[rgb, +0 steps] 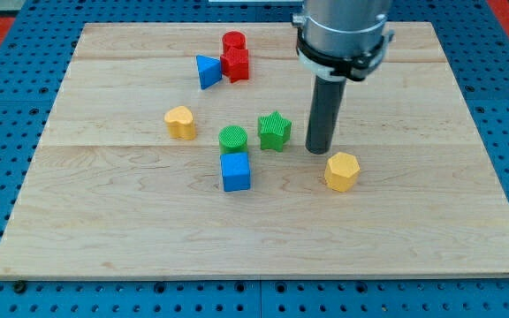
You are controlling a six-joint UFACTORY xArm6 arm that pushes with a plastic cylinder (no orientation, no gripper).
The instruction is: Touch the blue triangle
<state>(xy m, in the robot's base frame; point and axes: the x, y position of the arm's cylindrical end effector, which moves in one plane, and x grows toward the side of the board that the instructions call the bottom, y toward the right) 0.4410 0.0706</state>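
The blue triangle lies toward the top of the surface, left of centre in the view. Its right side sits just beside, and appears to touch, the red block. A red cylinder stands directly above that block in the view, close against it.

Our tool is a plain dark rod with no jaws, so it neither opens nor closes and holds nothing. Our tip rests at the surface right of centre, just right of the green star and just above and left of the yellow hexagon. We see a small gap to each.

Progress: we judge the task not yet done. The tip is well apart from the triangle, with the star and the green cylinder nearer the tip than the target is. What remains is a slide up and to the view's left. A path passing above the star looks clear, though the red block guards the triangle's right side.

Materials and shapes:
- The surface is pale planked wood with visible grain, set on a blue perforated base.
- The blocks look like ridged, matte plastic with layered lines on their top faces.
- The blue cube lies just below the green cylinder.
- The yellow block at the left has a rounded, heart-like outline.
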